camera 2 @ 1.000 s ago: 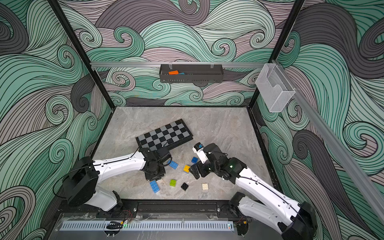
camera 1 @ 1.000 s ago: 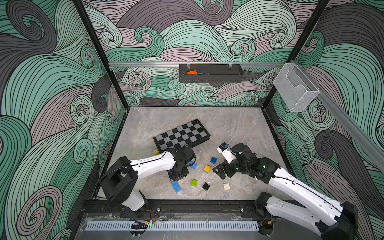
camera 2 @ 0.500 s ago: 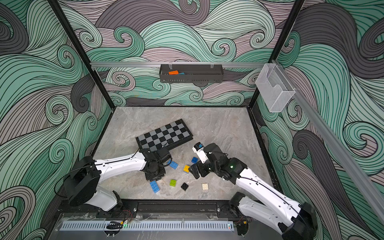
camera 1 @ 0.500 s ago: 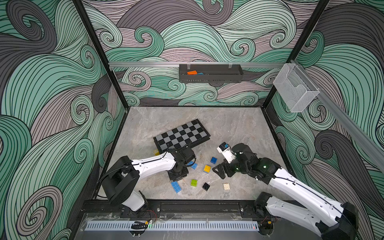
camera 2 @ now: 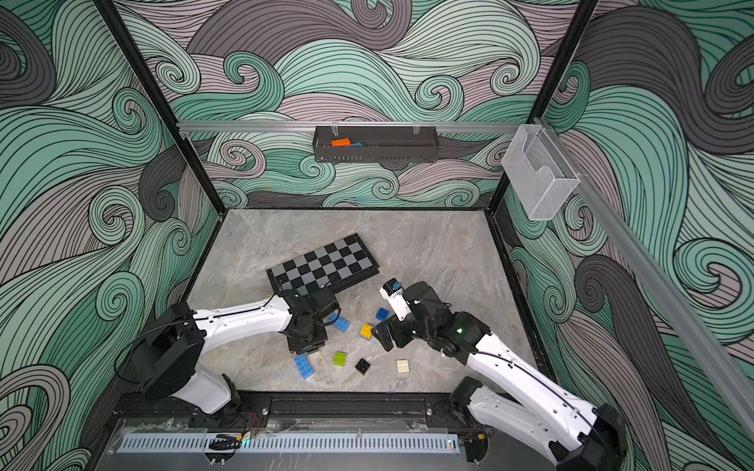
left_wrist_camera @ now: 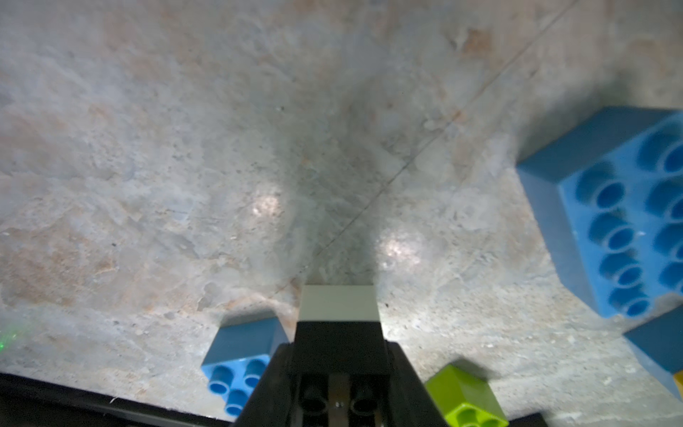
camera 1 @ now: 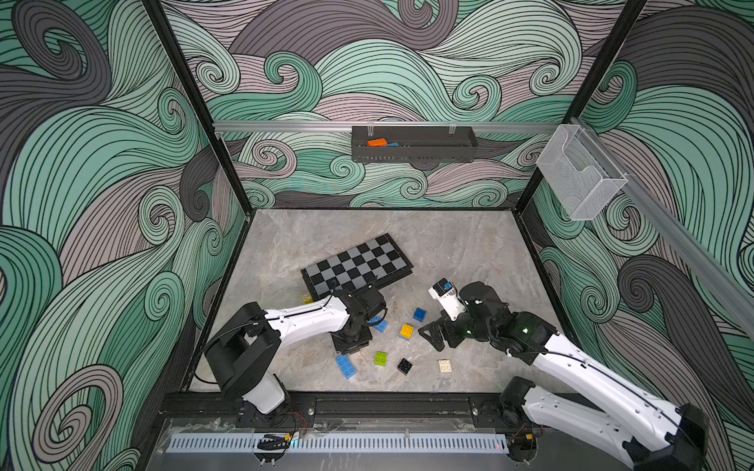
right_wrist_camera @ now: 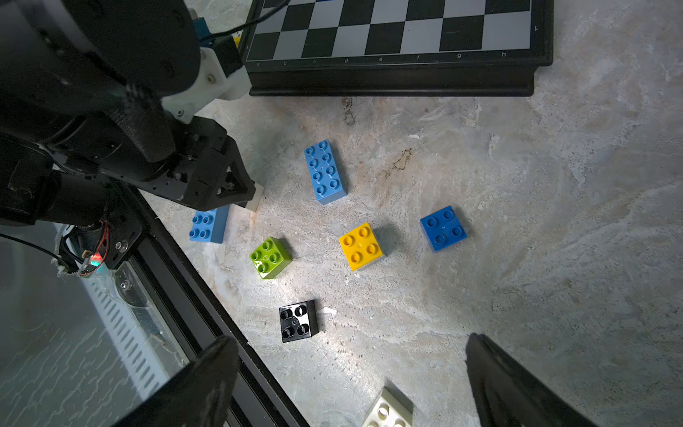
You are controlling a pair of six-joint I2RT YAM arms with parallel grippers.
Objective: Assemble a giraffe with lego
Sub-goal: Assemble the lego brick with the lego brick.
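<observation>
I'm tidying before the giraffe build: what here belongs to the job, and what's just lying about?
Job: blue bricks, green brick, yellow brick, black brick, cream brick, black-and-white stack in left gripper.
Lying about: chessboard, wall tray, clear box.

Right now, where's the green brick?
In both top views, the green brick sits near the front, between the long blue brick and the black brick.
</observation>
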